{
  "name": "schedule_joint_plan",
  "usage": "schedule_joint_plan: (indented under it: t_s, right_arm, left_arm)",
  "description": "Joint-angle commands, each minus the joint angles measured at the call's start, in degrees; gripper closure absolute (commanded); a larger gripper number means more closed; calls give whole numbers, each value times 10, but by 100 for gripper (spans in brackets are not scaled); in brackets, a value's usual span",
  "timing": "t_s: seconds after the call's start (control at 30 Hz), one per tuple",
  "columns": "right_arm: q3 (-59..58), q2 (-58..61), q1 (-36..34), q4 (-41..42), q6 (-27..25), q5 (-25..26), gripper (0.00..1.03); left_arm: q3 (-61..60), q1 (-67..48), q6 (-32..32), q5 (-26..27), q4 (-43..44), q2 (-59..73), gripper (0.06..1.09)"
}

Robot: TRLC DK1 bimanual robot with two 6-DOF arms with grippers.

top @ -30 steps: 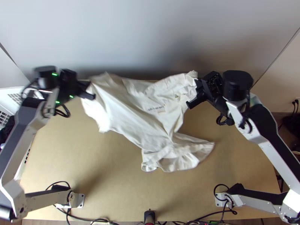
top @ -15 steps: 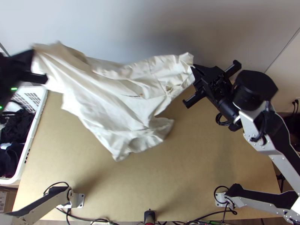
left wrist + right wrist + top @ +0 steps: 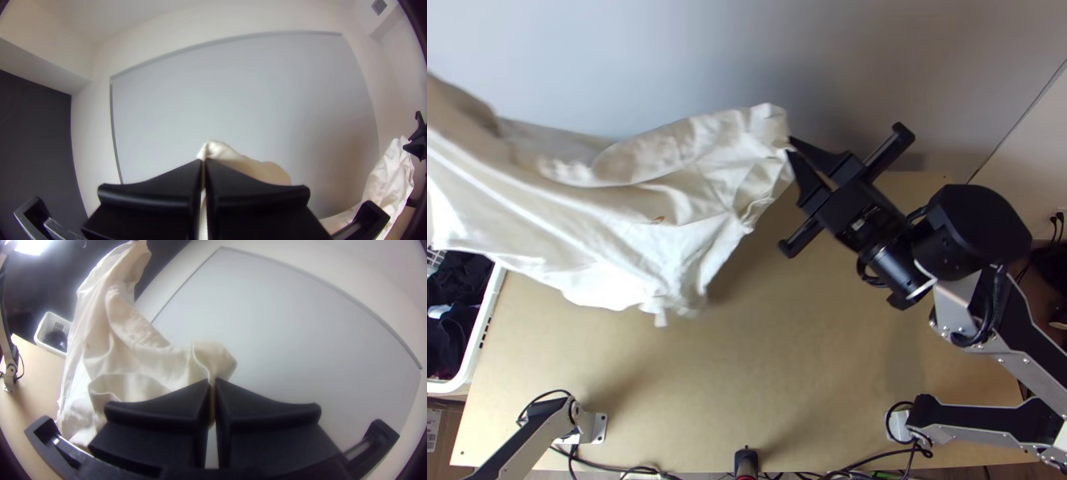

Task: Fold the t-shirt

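Observation:
In the top view my right gripper (image 3: 793,152) is shut on a corner of the cream-white t-shirt (image 3: 659,200), which hangs raised over the table in loose lengthwise folds and runs out at the left edge. The right wrist view has the right gripper (image 3: 212,384) with the t-shirt (image 3: 129,351) pinched between its fingertips and rising away to a high far end. My left gripper (image 3: 203,164) is shut on another part of the t-shirt (image 3: 240,162), seen in the left wrist view, where the cloth sags across to the right gripper.
A white basket (image 3: 487,320) with dark cloth stands at the table's left side. The light wooden table (image 3: 763,384) lies below the shirt, with the arms' bases and cables along its near edge. A pale wall (image 3: 875,64) rises behind.
The left gripper has swung left and out of the top view, drawing the t-shirt left and up off the table. My right gripper has shifted somewhat left, still holding its corner.

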Motion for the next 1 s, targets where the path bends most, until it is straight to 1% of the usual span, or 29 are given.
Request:
schedule_joint_plan:
  t_s: [0.0,0.2,0.3,0.4,0.5,0.57,0.63,0.7,0.83,0.97]
  right_arm:
    - [42,36,73,33,-44,9,100]
    - [77,70,93,32,-52,19,100]
    - [67,69,92,26,-47,26,100]
    - [39,55,88,24,-43,31,100]
    - [-3,30,75,23,-39,35,100]
    - [-34,8,57,23,-31,35,100]
    - [-68,-14,37,22,-27,35,100]
    - [-101,-39,15,17,-19,35,100]
    - [-174,-89,-23,3,-8,35,100]
    - [-252,-143,-59,-8,16,35,100]
  left_arm:
    - [20,42,7,-3,21,-34,105]
    - [31,52,0,-21,11,-30,105]
    - [13,51,-22,-21,9,-18,105]
    - [-20,39,-39,-20,18,3,105]
    - [-45,-4,-51,-21,36,39,105]
    - [-54,-32,-51,-36,43,71,105]
    - [-64,-55,-51,-51,68,98,105]
    - [-66,-83,-43,-67,90,129,105]
    - [-66,-172,6,-105,138,194,105]
    - [-66,-249,36,-116,180,266,105]
